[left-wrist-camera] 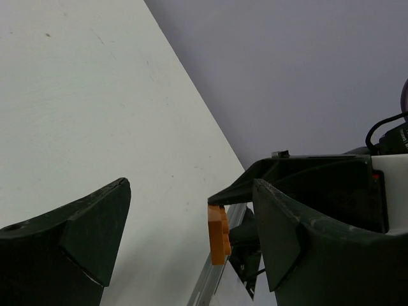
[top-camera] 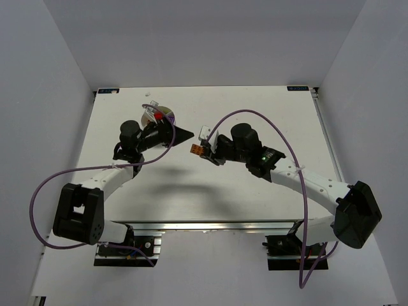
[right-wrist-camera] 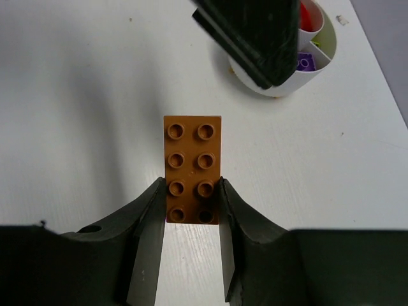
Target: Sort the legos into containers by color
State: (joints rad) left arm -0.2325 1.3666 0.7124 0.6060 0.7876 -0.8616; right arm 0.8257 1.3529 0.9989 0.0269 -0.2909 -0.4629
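Orange plate (right-wrist-camera: 192,169): a flat brick with eight studs in two rows of four, held to the right of the white dish (right-wrist-camera: 280,83) and a little nearer the arm bases. It is apart from the dish.
Plate's pose: studs face the right wrist camera and the long axis points away from the wrist. It is held well clear of the table (top-camera: 255,108).
Right gripper (right-wrist-camera: 191,204): clamped on the plate's two long sides at the end nearest the wrist, one finger on each side. The far half of the plate sticks out past the fingertips.
White dish: round with inner dividers, at the far left-centre of the table. In the top view the left arm partly hides it.
Dish contents: a red piece (right-wrist-camera: 310,16) and a purple piece (right-wrist-camera: 306,62) in neighbouring compartments. A lime-green tint shows in a third, too small to make out.
Left gripper (top-camera: 183,134): just right of the dish, between the dish and the plate, with its tip pointing toward the plate. Jaws stand wide apart with nothing between them.
Left wrist view: the plate shows edge-on beyond the open fingers (left-wrist-camera: 95,229), pinched in the right gripper.
Purple cables (top-camera: 38,191): one loops along each arm.
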